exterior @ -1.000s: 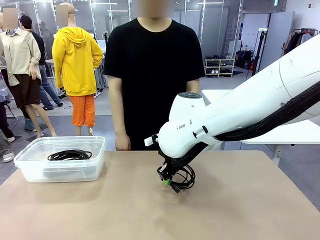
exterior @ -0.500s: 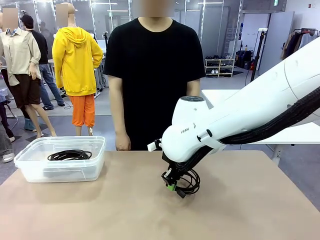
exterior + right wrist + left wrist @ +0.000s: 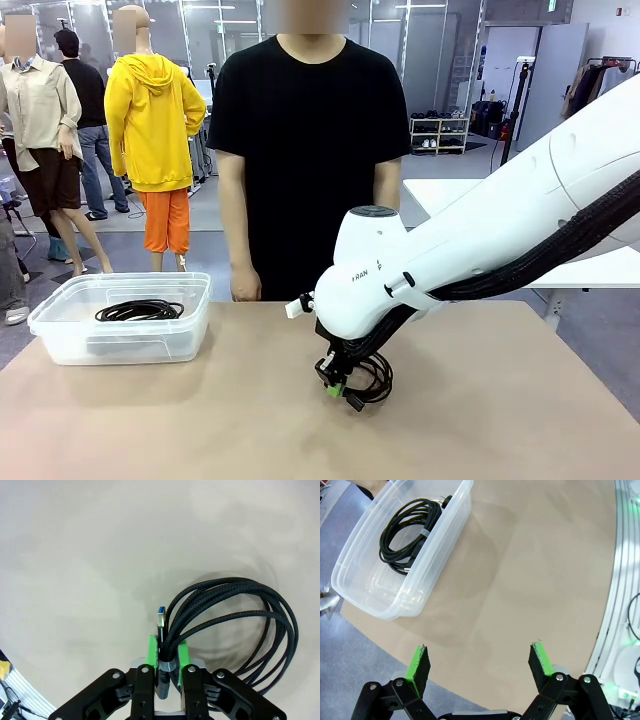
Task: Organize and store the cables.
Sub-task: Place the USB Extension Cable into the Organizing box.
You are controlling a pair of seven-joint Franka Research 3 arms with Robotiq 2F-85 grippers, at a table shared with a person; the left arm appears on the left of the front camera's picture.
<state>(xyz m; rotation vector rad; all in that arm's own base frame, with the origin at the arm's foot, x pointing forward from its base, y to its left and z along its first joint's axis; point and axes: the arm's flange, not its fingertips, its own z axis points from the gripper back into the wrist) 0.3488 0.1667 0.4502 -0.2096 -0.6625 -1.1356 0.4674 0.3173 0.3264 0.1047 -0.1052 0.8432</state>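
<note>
You see the right gripper [image 3: 168, 655] low over the table [image 3: 200, 420], near its middle. Its green pads [image 3: 151, 652] are clamped on the bundled strands of a coiled black cable [image 3: 235, 630], and a blue plug end [image 3: 160, 612] stands just past the fingertips. The rest of the loop spreads out beside the gripper and seems to lie on the table or very close to it.

Compared with half a second ago, the right arm is moved a little to the robot's left and the coil hangs slightly lower. In the wrist view the pads press the strands, so I judge the cable is not released yet, though the grip may be starting to loosen. If it loosens here, the coil will stay in the middle of the table and not in the storage place.

The clear plastic bin [image 3: 60, 330] stands at the robot's left side and already holds another coiled cable [image 3: 407, 530]. The left gripper [image 3: 480, 662] hovers above the table edge near this bin with its fingers wide apart and nothing between them. The person [image 3: 305, 150] stands at the far side, arms down
</note>
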